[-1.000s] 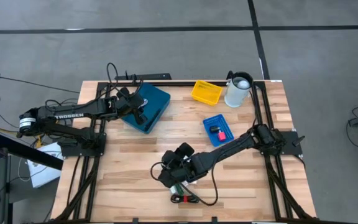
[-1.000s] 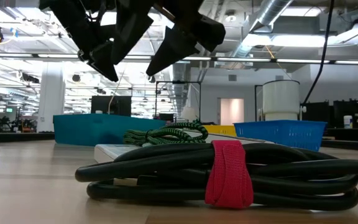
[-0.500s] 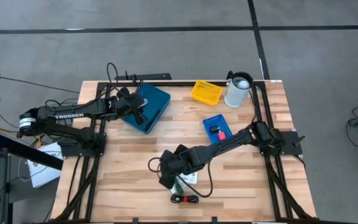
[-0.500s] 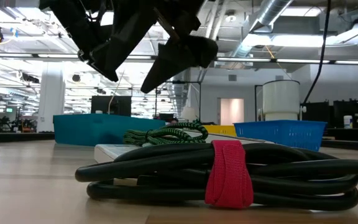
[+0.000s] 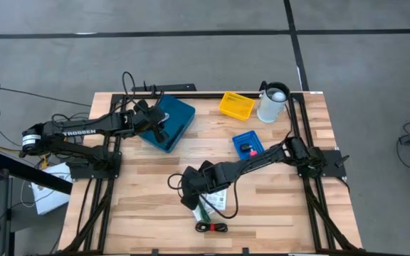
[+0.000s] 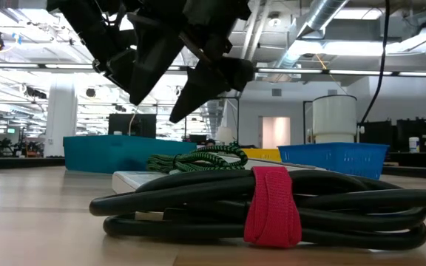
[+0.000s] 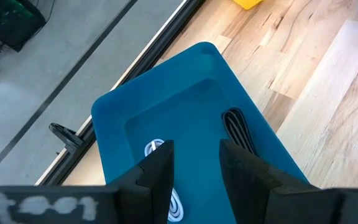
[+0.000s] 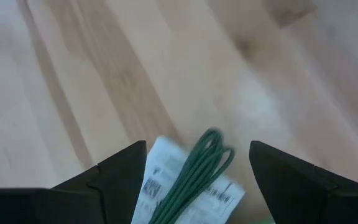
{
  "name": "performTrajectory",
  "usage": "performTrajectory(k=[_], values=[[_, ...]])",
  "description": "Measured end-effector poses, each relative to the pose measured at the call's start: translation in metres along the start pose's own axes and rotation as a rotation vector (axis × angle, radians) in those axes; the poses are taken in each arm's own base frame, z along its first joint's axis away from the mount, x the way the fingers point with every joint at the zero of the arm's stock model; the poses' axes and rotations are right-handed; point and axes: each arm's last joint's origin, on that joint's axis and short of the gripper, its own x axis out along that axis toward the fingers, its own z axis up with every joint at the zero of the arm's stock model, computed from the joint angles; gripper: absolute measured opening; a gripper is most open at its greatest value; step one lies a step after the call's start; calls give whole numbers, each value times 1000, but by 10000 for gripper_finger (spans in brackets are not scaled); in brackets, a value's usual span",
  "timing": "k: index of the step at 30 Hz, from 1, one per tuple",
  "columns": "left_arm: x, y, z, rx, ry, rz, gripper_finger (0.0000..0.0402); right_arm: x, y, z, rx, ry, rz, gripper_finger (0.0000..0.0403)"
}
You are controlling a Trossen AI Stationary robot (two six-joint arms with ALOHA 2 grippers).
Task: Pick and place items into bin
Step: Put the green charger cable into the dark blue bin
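A white printed card (image 5: 218, 201) lies flat on the table, and a coiled green cord (image 8: 194, 171) rests on top of it. My right gripper (image 5: 194, 193) hangs open above them, slanting down, with its fingers on either side of the cord and clear of it. Nearer the front edge lies a black cord bundle (image 6: 272, 210) wrapped in a red strap (image 6: 272, 205). My left gripper (image 7: 197, 158) hovers open over the teal bin (image 5: 168, 122), which holds a white cord (image 7: 160, 149) and a black cord (image 7: 235, 124).
A blue basket (image 5: 250, 147) with a small red-pink piece sits right of centre. A yellow basket (image 5: 237, 105) and a white cylinder container (image 5: 272, 103) stand near the far edge, right of centre. Bare wood lies left of the card and at the near left.
My right gripper has moved a little lower and turned at the wrist, staying open above the table. The card and green cord, covered by it before in the high view, now show beside it. The items have not moved.
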Motion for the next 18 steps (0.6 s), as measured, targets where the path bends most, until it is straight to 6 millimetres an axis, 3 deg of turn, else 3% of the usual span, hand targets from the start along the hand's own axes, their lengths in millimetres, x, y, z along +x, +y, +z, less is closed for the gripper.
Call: performTrajectory(k=[6, 10, 18], values=[[0, 0, 0, 0, 0, 0, 119, 0, 0, 1, 4, -15, -12, 282], [0, 0, 0, -1, -1, 0, 119, 17, -2, -7, 2, 18, -44, 282], [0, 0, 0, 0, 0, 0, 119, 31, -2, -10, 10, 28, -56, 282]])
